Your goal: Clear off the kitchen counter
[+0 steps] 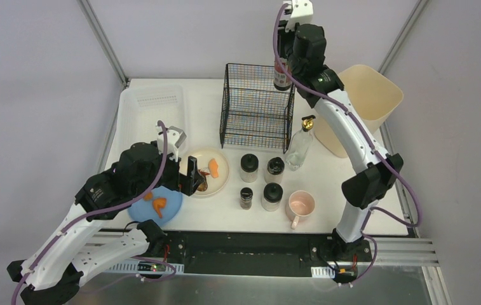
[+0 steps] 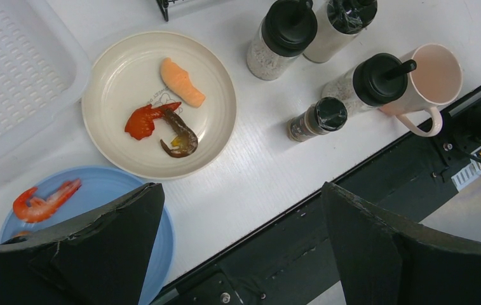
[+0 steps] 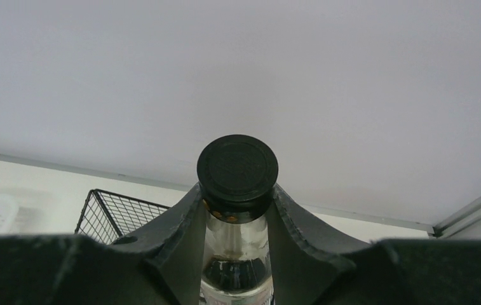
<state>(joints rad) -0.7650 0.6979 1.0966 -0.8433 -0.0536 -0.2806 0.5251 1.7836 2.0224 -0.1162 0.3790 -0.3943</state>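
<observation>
Black-capped bottle [image 3: 237, 166] is hanging by its neck in the right gripper [image 3: 236, 213], at the wire basket's [image 1: 255, 105] far right corner on the white kitchen counter [image 1: 237, 219]. I judge it is wanting a straight, upright descent clear of the rim. The left gripper [image 2: 241, 190] is hovering wide open, near left. Whether the bottle's base is inside the basket is proving hard to tell.

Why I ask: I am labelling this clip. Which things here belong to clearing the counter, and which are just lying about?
Belonging to the job: kitchen counter; dark bottle in the right gripper; wire basket; spice jars; pink mug; cream plate; blue plate; clear bottle; white tray; beige bin.
Just there: black base rail; purple cables.
</observation>
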